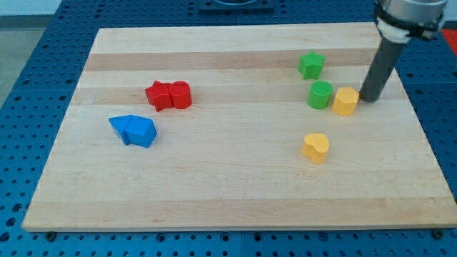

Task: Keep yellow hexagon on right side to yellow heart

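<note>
The yellow hexagon (345, 101) sits at the view's right, touching or nearly touching a green cylinder (320, 94) on its left. The yellow heart (315, 148) lies below and a little to the left of the hexagon, apart from it. My tip (370, 98) is down on the board just to the right of the yellow hexagon, very close to its right side; I cannot tell whether it touches.
A green star (311, 65) lies above the green cylinder. A red star (159, 95) and a red cylinder (181, 94) sit together at the left. Two blue blocks (133, 130) lie below them. The wooden board (235, 207) ends near the right.
</note>
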Controlling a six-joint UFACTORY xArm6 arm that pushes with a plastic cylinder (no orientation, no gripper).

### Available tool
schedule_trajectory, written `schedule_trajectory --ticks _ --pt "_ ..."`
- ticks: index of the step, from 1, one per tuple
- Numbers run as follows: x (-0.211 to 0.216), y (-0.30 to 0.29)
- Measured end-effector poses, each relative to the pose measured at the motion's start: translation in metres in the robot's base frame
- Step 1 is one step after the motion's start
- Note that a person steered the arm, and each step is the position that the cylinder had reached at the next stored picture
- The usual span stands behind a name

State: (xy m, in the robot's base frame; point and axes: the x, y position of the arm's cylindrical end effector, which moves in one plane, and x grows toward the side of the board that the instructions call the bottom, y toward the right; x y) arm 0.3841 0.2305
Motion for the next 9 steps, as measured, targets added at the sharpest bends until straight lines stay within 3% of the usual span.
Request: schedule_trajectory --ticks 1,2,4,5,6,8,9 --pt "-0.023 -0.018" --pt "-0.011 -0.059" --pt "0.038 -0.067" --pt "0.009 -0.063" --pt "0.015 -0.057" --pt "0.085 -0.071" --pt "0.079 -0.069"
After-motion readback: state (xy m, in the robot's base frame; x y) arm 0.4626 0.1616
